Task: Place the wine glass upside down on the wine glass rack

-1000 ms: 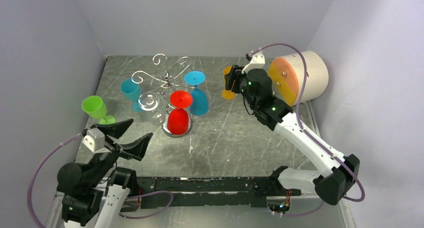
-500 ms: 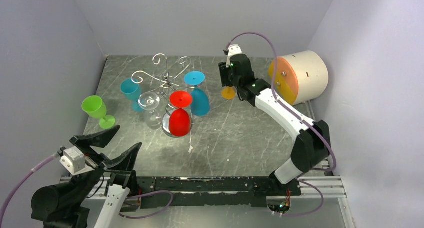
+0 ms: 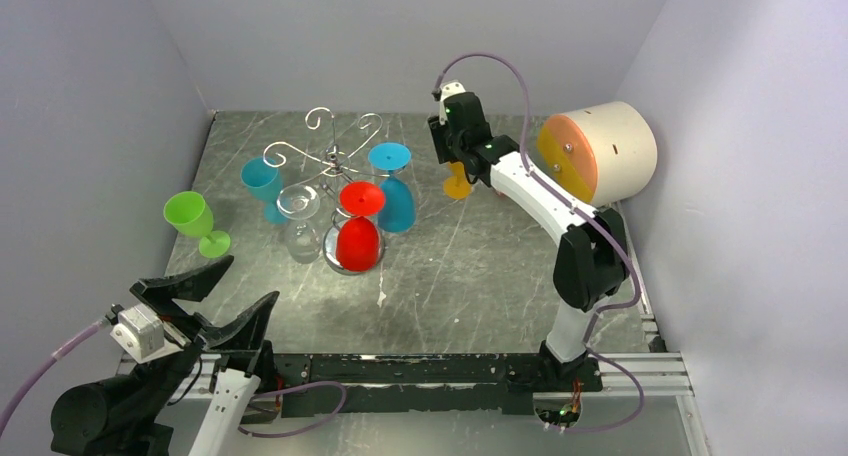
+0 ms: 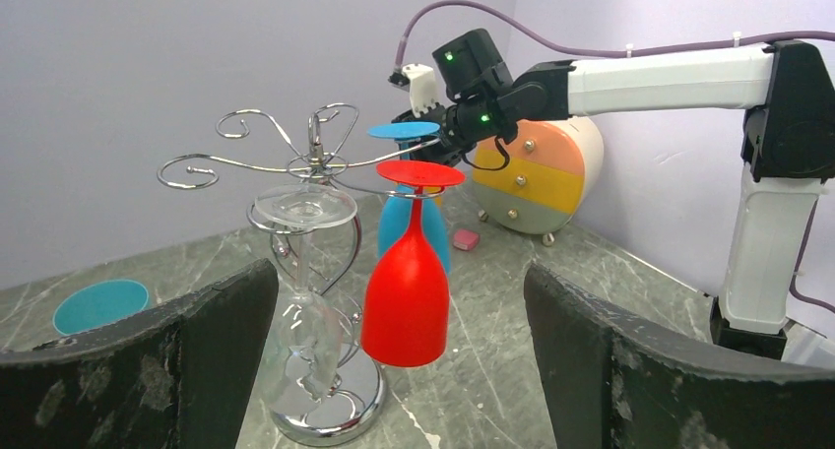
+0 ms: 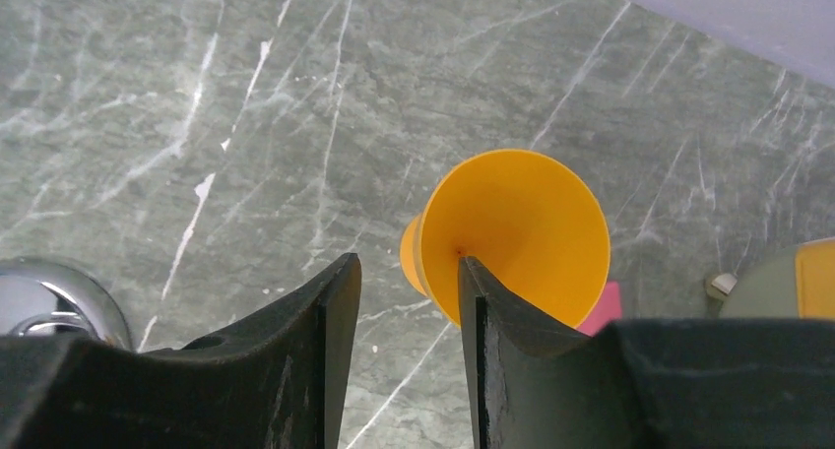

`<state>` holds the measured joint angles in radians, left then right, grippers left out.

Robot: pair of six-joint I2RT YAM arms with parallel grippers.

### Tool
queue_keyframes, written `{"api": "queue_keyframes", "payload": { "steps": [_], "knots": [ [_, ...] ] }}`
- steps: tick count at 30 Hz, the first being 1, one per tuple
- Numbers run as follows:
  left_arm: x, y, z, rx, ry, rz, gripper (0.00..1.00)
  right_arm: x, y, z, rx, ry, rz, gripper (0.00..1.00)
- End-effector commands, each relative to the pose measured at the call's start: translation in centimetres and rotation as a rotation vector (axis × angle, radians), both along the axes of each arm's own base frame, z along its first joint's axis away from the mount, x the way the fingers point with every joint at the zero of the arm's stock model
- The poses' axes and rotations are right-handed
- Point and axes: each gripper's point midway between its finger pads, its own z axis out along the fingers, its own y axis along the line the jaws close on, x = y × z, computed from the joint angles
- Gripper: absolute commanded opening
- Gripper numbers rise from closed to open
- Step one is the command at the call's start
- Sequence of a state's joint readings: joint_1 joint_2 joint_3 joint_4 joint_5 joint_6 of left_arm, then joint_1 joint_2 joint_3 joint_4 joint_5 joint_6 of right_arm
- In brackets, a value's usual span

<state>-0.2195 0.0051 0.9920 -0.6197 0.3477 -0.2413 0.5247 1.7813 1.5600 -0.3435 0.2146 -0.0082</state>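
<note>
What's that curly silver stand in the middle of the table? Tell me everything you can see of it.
The rack is a silver wire stand, metal by its shine: a round mirror-like base, a central post, and thin arms spreading from the top, each ending in a curl. It stands upright on the grey marbled table. Three glasses hang upside down by their feet from its arms: a clear glass, a red glass and a blue glass behind. The other arms are bare.

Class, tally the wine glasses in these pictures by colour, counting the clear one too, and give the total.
Green glass: 1
Blue glasses: 2
Red glass: 1
Clear glass: 1
Orange glass: 1
Total: 6
</note>
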Motion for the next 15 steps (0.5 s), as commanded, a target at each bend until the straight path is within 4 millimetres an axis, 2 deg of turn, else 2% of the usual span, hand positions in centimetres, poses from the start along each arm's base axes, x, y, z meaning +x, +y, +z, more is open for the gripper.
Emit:
{"api": "queue_keyframes", "payload": {
  "steps": [1, 6, 11, 15],
  "knots": [
    [-0.4, 0.0, 0.0, 0.012, -0.013, 0.003, 0.99, 0.6, -0.5, -0.7, -0.043, 0.019, -0.004, 0.44],
    [-0.6, 0.0, 0.2, 0.009, -0.023, 0.0, 0.98, 1.0, -0.8, -2.1, -0.081, 0.039, -0.023, 0.38],
    [-0.8, 0.0, 0.3, 0.023, -0.033, 0.007, 0.98, 1.1, -1.0, -2.2, -0.091, 0.036, -0.026, 0.29],
    [-0.9, 0.0, 0.3, 0.034, -0.043, 0.005, 0.98, 1.0, -0.9, -2.6, -0.085, 0.039, -0.02, 0.29]
  ]
}}
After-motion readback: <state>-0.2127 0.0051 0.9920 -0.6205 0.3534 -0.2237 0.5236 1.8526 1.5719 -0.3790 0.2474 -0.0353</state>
